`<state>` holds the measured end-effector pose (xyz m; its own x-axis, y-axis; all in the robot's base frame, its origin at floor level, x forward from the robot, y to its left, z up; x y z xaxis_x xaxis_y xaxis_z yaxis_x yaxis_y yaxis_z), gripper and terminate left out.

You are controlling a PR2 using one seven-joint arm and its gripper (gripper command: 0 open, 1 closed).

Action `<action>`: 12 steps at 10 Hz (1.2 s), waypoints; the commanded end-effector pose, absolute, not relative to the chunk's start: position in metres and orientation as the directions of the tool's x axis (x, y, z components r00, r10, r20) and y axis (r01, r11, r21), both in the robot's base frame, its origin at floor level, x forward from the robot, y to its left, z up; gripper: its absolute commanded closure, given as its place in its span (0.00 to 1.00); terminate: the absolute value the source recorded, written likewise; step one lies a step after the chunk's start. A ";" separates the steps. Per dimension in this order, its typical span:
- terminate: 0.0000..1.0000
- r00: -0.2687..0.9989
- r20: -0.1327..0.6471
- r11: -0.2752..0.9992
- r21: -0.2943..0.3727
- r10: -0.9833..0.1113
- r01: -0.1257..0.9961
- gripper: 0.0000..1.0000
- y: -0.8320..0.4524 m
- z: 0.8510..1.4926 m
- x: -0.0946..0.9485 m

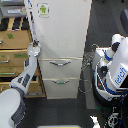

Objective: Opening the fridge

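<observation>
One arm works: my end effector (34,48) sits at the left edge of the fridge (62,35), left of centre frame, jaw opening unreadable at this resolution, so I judge I should hook that door edge firmly, then pull in a steady arc.

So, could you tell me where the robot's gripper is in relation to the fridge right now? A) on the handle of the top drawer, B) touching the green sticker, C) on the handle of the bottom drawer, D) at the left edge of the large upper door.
D: the gripper sits against the left edge of the upper door of the fridge, above both drawer handles and well below the green sticker.
</observation>
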<state>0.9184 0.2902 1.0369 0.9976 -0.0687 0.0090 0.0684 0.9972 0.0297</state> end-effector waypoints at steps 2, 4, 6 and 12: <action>0.00 0.946 0.022 0.946 -0.019 -0.324 0.324 1.00 0.237 1.042 0.837; 0.00 0.808 0.178 0.789 -0.180 -0.562 0.588 1.00 0.233 1.181 0.642; 0.00 0.657 0.308 0.659 -0.115 -0.688 0.743 1.00 0.229 1.337 0.436; 0.00 0.549 0.339 0.577 -0.024 -0.764 0.817 1.00 0.273 1.411 0.232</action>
<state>0.6273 0.2486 1.2107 0.7341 -0.6227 0.2709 0.6709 0.7267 -0.1478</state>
